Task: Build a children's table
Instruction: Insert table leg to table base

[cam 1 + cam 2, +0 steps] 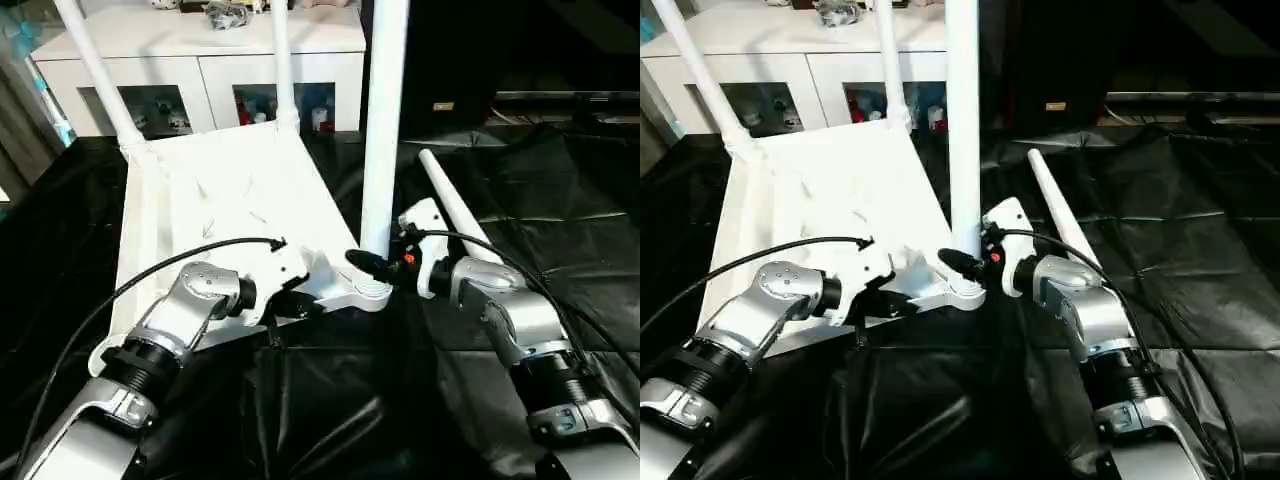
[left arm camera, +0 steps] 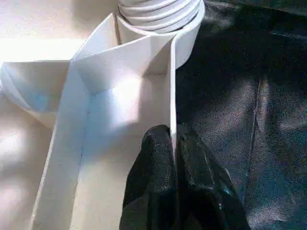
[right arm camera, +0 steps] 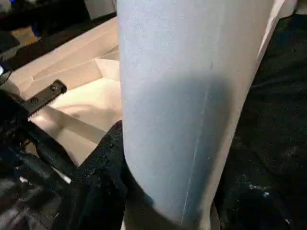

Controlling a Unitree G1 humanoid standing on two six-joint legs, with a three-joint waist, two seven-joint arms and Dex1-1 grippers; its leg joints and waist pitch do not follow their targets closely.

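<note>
upturned children's table (image 1: 225, 205), three legs socketed, fourth (image 1: 455, 205) loose

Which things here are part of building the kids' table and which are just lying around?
Part of the job:
- upside-down table top
- two far legs standing in it
- near leg in the corner socket, gripped by the right tool
- loose leg on the black cloth
- left tool, pinching the top's rim

Just lying about:
- white cabinet
- black cloth

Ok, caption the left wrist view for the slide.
Left gripper pinches the thin side rim of the upturned children's table beside its ribbed corner socket, over black cloth.
</note>
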